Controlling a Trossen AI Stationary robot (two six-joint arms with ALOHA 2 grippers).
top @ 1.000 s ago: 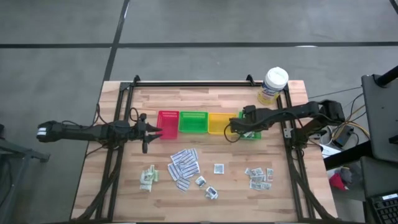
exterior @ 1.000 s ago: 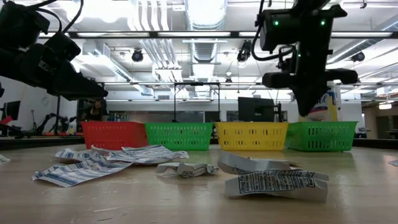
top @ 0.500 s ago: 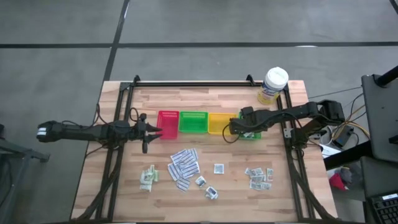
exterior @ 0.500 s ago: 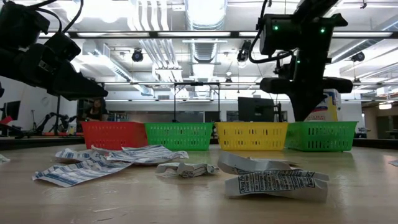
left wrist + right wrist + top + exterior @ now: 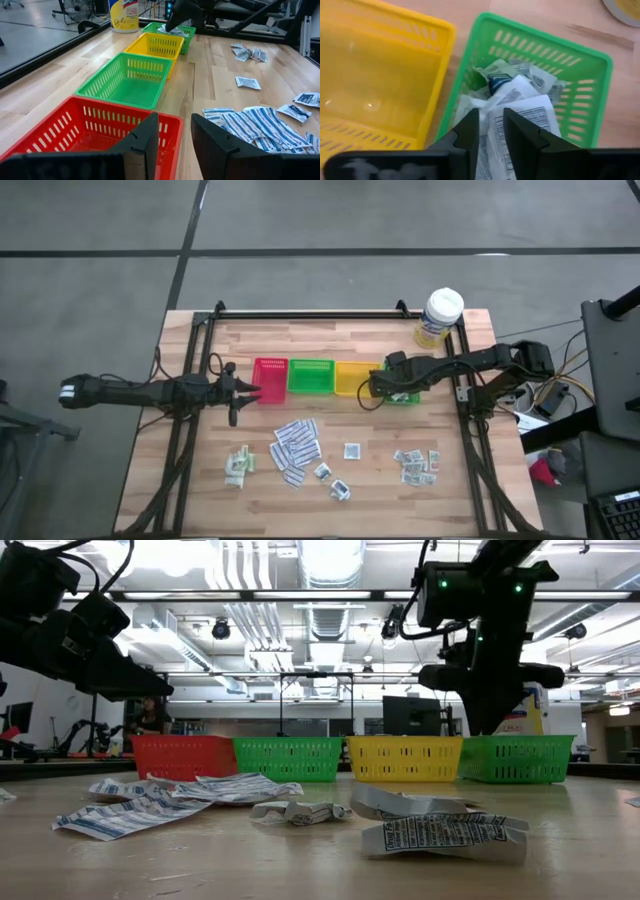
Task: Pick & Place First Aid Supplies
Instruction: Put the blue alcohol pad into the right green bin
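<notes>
Right tool (image 5: 487, 131) over far-right green tray (image 5: 592, 70) — fingers parted, empty, drop step; next, fetch packets (image 5: 416, 464) near desk's front edge.

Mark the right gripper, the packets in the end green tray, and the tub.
right gripper (image 5: 491, 131), right wrist view, gap between fingertips
packets (image 5: 520, 100), right wrist view, top packet
tub (image 5: 440, 316), high view, lid

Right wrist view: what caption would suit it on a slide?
Right tool, open, above a green tray holding paper packets, beside an empty yellow tray.
</notes>
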